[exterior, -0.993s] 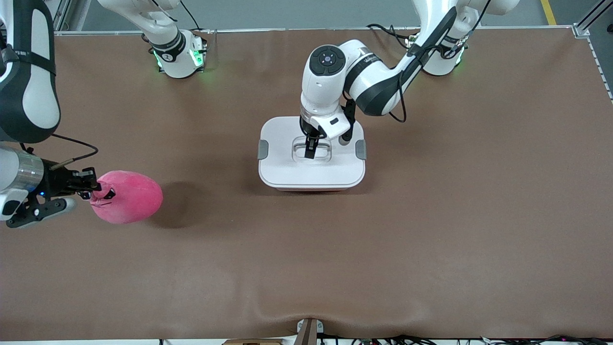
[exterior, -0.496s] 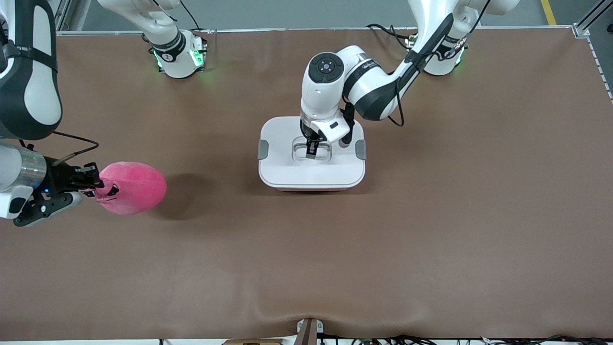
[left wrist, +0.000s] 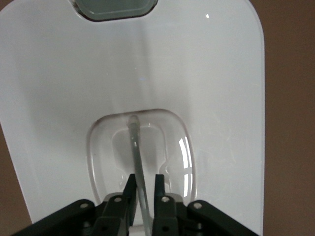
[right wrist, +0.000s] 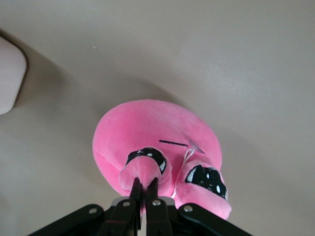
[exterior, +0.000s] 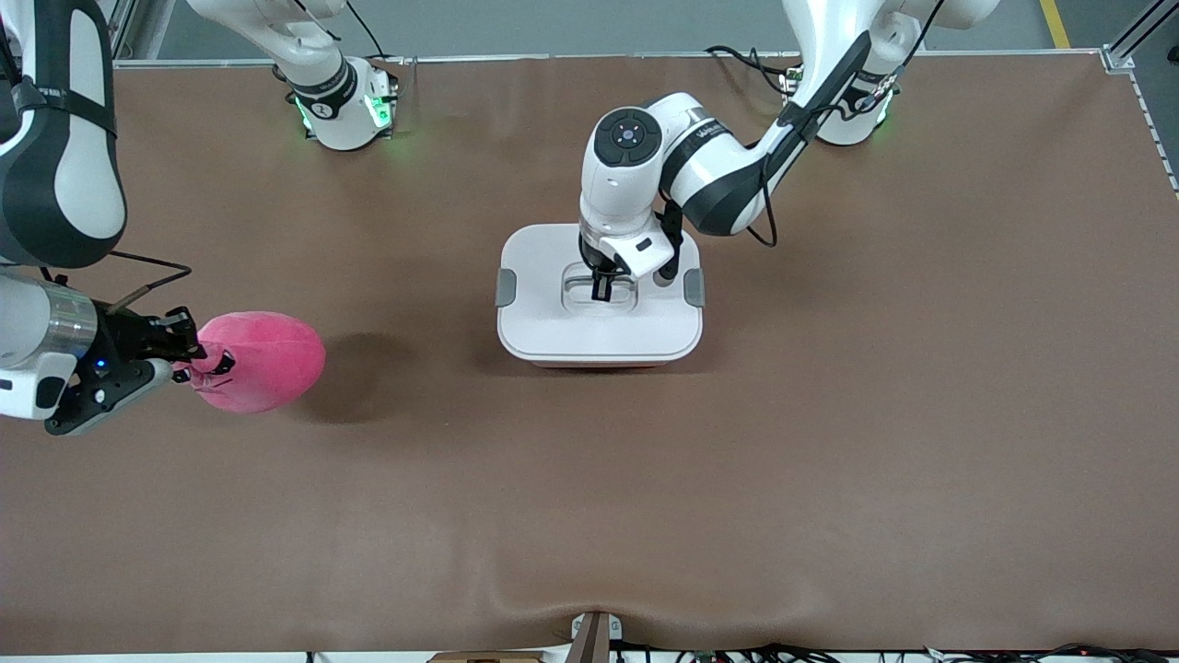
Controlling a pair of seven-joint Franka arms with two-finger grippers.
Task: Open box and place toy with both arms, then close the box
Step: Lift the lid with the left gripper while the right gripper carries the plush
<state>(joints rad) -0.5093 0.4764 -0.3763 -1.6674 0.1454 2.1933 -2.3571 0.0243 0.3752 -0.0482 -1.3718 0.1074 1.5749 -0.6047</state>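
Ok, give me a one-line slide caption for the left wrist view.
Left pincer closing on the clear handle recessed in the white lid of the box.

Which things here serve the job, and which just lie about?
Job:
- pale pink plastic box with white lid, shut
- left gripper closing on lid's clear handle
- right gripper holding bright pink plush toy

Lying about:
- brown table cover only

Robot lab or test cell. Two white arm bases (exterior: 345,106) bolted along table edge, green status lights glowing. Brown mat (exterior: 829,442) covering whole table. Aluminium frame rail (exterior: 1138,37) at corner, grey floor with yellow line (exterior: 1055,23), cables (exterior: 792,652) bundled along near edge.
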